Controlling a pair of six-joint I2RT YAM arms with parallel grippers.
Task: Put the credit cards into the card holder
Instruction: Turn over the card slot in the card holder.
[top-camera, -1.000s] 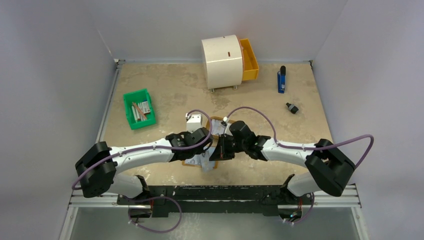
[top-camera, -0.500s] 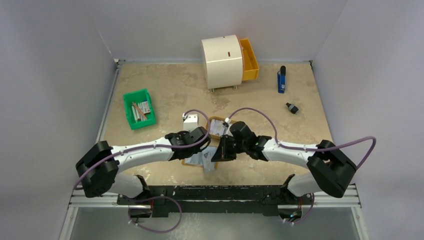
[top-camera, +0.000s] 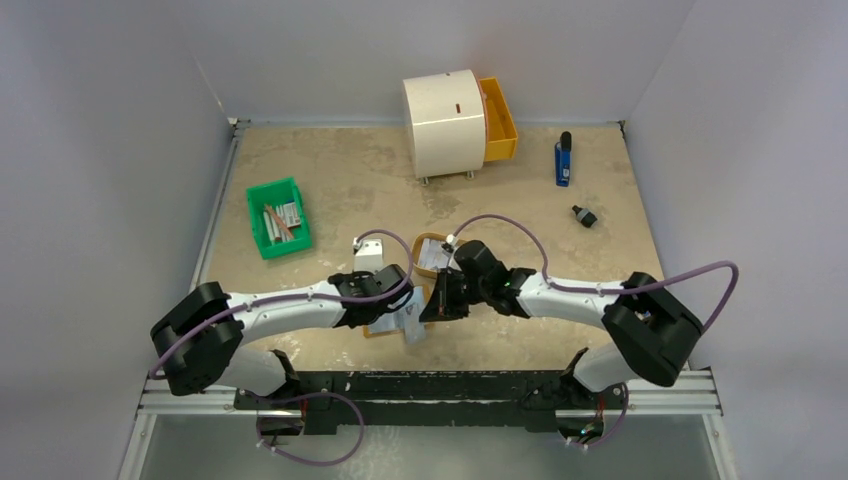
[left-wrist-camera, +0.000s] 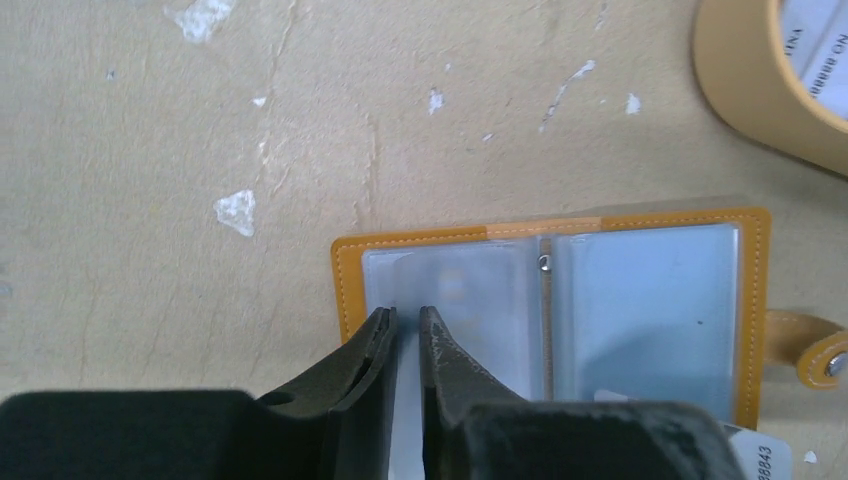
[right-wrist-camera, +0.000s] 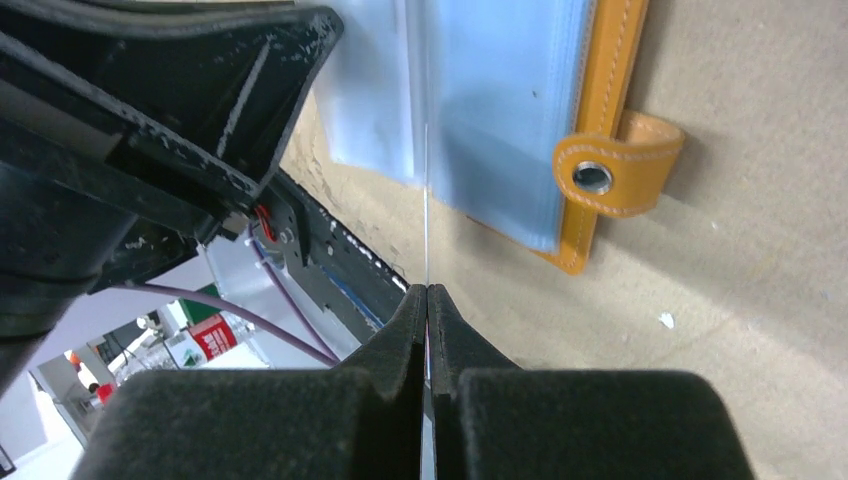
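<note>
The card holder (left-wrist-camera: 440, 237) lies open on the table, orange-tan border around clear sleeves, its snap tab (right-wrist-camera: 615, 165) at one side. From above it shows under both grippers (top-camera: 380, 326). My left gripper (left-wrist-camera: 407, 315) sits over the left sleeve with its jaws a sliver apart and pale sleeve plastic between them. My right gripper (right-wrist-camera: 428, 290) is shut on a credit card (right-wrist-camera: 427, 220), seen edge-on as a thin white line reaching toward the sleeves. In the top view the left gripper (top-camera: 398, 304) and the right gripper (top-camera: 437, 305) nearly meet. More credit cards (left-wrist-camera: 815, 50) lie in the tray.
An oval tan tray (top-camera: 430, 240) stands just beyond the holder. A green bin (top-camera: 278, 215) with sticks is at the left. At the back is a white cabinet (top-camera: 445, 122) with an orange drawer (top-camera: 498, 118). A blue object (top-camera: 563, 160) and a small black one (top-camera: 584, 215) lie at the right.
My left wrist has slid left and toward the near edge over the holder. My right gripper has barely moved, still gripping the card.
</note>
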